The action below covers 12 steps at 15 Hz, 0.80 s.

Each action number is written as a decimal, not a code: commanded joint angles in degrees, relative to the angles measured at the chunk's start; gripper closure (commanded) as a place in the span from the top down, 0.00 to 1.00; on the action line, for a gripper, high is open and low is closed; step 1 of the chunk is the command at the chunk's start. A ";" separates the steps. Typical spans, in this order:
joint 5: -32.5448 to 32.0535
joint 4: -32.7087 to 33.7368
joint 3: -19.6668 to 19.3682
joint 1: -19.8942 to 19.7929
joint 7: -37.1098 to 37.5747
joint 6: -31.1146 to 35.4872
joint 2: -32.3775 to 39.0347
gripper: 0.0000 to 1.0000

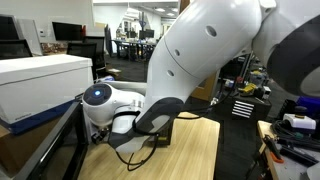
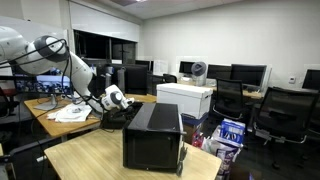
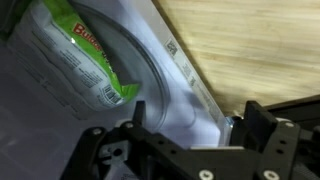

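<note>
Currently the gripper (image 3: 193, 112) stands with its fingers (image 3: 137, 112) spread wide, holding nothing. In the wrist view the green bag (image 3: 75, 50) lies at 10 o'clock from the fingers. Its lower corner is just beside the fingertip at 9 o'clock; contact cannot be told. The bag rests against a grey rim (image 3: 150, 70). The table (image 3: 250, 40) shows at 1 o'clock.
</note>
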 commanded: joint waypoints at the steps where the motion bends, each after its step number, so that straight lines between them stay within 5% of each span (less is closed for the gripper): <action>1: -2.01 2.91 -5.64 2.03 5.46 -2.28 3.81 1.00; 6: -3.42 9.44 -10.69 1.48 8.73 -6.47 10.73 1.00; 12: -9.65 7.36 -14.69 5.42 15.40 -7.22 12.94 1.00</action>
